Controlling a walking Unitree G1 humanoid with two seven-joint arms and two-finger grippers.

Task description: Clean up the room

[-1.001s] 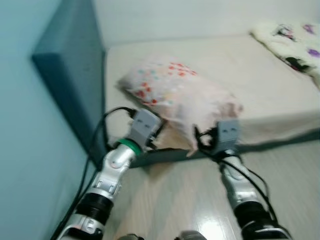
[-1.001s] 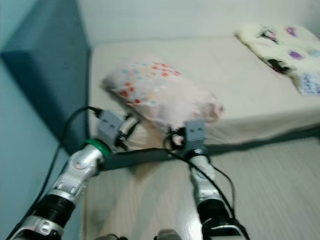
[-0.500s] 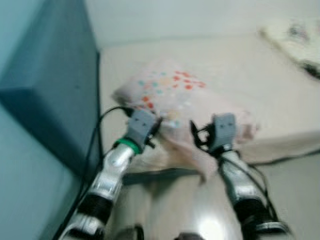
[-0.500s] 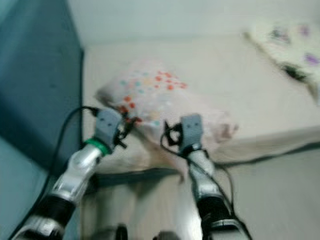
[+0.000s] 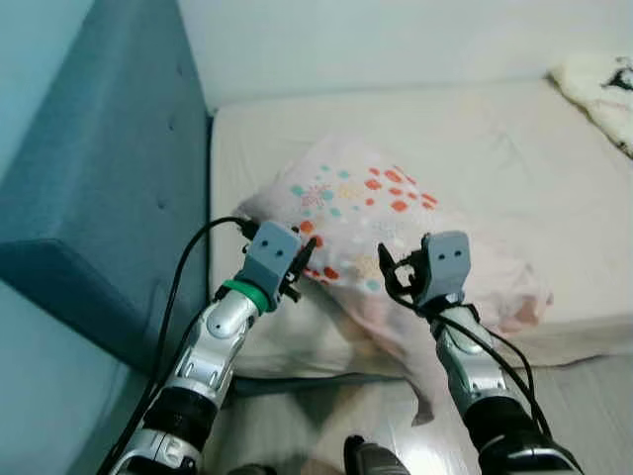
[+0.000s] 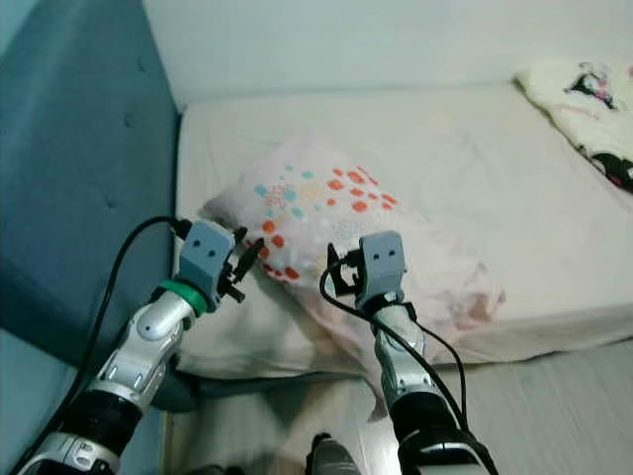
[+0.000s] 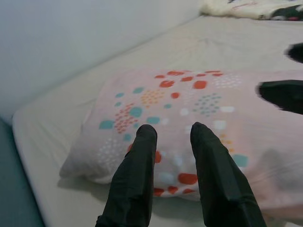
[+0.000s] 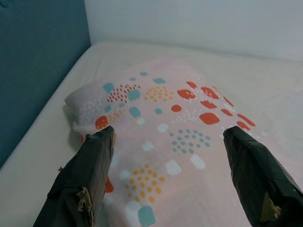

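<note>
Pale wood floor (image 5: 584,396) is showing at the near edge of the head views, running up to the side of a cream bed (image 5: 495,148). Both silver arms are reaching forward from there over the mattress edge. Left gripper (image 7: 173,135) is hovering just short of the near-left end of the pillow (image 5: 396,233), its two black fingers (image 7: 137,179) standing a small way apart with nothing between them; in the wrist view their tips are lying against the pillow's spotted side, though whether they are touching it cannot be told. Right gripper (image 8: 168,135) is hanging over the middle of the pillow with its fingers (image 8: 92,165) spread wide, one on each side of the patterned top, gripping nothing. A black cable (image 5: 183,287) is looping from the left wrist back down the arm.

Lying slantwise on the mattress near the left end of the bed, the pillow is pink with red, teal and orange dots; its near corner is sagging over the bed edge toward the floor. To the left, a teal padded headboard (image 5: 109,188) is standing against the bed end. Farther off, at the right end of the bed, a white blanket (image 6: 584,94) with dark and purple prints is lying crumpled. Beyond it all, a plain pale wall (image 5: 396,40) is closing the scene.
</note>
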